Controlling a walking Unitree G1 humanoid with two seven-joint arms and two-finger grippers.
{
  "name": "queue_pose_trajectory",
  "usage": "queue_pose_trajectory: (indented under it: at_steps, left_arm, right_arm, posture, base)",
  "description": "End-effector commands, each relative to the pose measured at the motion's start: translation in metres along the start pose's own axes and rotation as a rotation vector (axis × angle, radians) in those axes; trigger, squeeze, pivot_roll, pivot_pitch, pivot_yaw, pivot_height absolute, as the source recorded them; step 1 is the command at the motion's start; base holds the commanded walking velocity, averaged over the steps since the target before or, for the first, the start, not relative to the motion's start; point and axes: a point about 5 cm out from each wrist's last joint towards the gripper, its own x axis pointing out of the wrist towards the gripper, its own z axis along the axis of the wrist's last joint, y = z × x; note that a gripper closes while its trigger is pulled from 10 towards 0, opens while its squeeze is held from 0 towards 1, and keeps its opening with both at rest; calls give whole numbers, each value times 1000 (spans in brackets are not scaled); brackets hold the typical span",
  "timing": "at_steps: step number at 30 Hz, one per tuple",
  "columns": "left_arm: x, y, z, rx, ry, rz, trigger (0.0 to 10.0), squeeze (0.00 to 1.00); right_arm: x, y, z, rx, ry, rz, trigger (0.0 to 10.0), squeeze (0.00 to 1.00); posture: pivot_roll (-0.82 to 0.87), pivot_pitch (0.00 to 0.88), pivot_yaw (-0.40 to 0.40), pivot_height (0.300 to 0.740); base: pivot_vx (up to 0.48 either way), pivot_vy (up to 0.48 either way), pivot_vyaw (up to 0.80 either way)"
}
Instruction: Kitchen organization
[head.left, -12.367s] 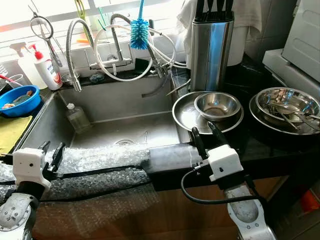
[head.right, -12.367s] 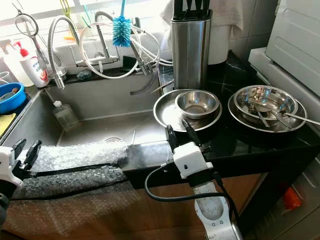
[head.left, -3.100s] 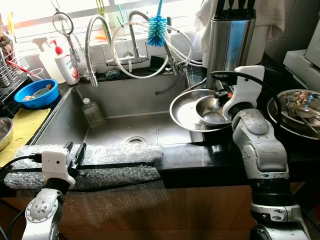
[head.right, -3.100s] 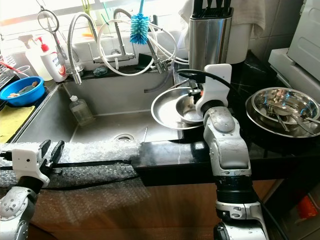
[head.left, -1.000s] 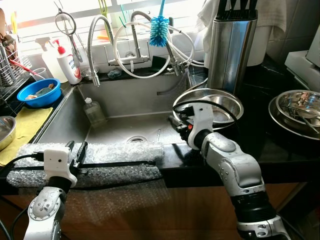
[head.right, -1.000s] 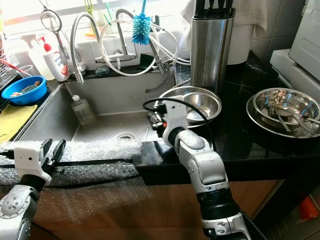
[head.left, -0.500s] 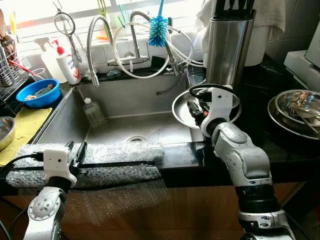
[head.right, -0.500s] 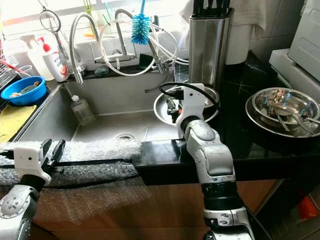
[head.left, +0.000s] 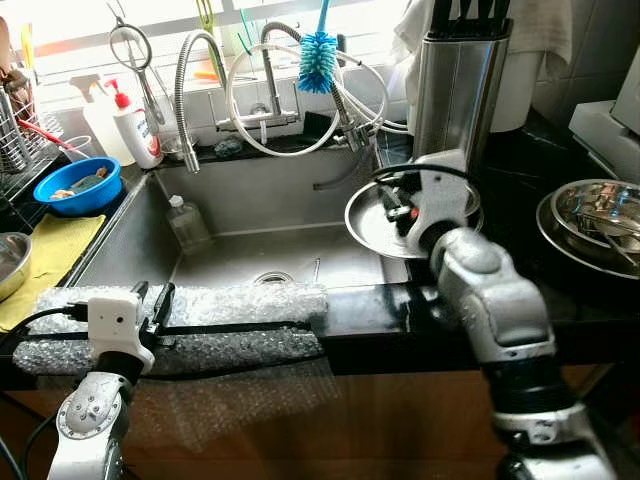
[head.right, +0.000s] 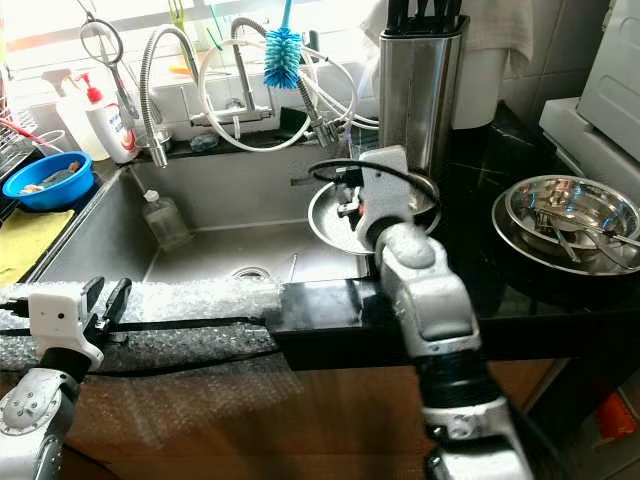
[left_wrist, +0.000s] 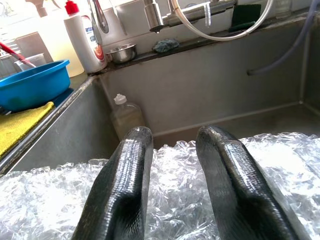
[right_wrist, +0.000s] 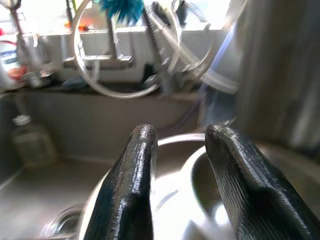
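The right gripper (right_wrist: 177, 200) hovers, fingers parted and empty, over the steel plate (head.left: 372, 222) and small bowl (right_wrist: 220, 200) at the sink's (head.left: 240, 215) right edge. No label is readable. The knife block (head.left: 455, 85) stands behind. The left gripper (left_wrist: 172, 185), parted and empty, rests on bubble wrap (head.left: 235, 305) along the sink's front edge.

Your right gripper (right_wrist: 177, 150) is extended forward, fingers parted; your left gripper (left_wrist: 172, 150) rests low, fingers parted
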Motion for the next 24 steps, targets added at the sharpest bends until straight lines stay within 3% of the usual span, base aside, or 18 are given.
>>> queue_pose_trajectory:
  at_steps: [1, 6, 7, 11, 12, 20, 21, 24]
  left_arm:
    - [2, -2, -5, -1, 31, -14, 10000, 0]
    - [2, -2, -5, -3, 32, -13, 10000, 0]
    - [2, -2, -5, -3, 33, -14, 10000, 0]
    - [3, -3, -6, -4, 34, -18, 10000, 0]
    - [3, -3, -6, -4, 34, -18, 10000, 0]
    - [3, -4, -6, -7, 36, -19, 10000, 0]
    - [3, -4, -6, -8, 37, -20, 10000, 0]
    - [3, -4, -6, -9, 39, -22, 10000, 0]
  right_arm:
    - [5, -3, 4, -36, -3, -8, 10000, 0]
    - [8, -7, 4, -100, 21, 8, 10000, 0]
    - [10, -7, 2, -163, 40, 27, 10000, 0]
    - [16, -5, -4, -165, 82, 65, 10000, 0]
    - [17, -3, -4, -167, 75, 95, 10000, 1000]
    - [20, -4, -4, -168, 102, 107, 10000, 988]
    - [20, -4, -5, -172, 106, 107, 10000, 0]
    - [21, -9, -6, -183, 124, 81, 10000, 0]
  posture:
    - [-53, 0, 140, 740]
    - [-54, 0, 140, 740]
    - [-55, 0, 141, 740]
    - [-54, 0, 142, 740]
    - [-52, 0, 141, 740]
    - [-54, 0, 142, 740]
    - [-55, 0, 142, 740]
    - [-55, 0, 143, 740]
  base:
    - [0, 0, 0]
    - [0, 0, 0]
    - [0, 0, 0]
    - [0, 0, 0]
    - [0, 0, 0]
    - [0, 0, 0]
    - [0, 0, 0]
    - [0, 0, 0]
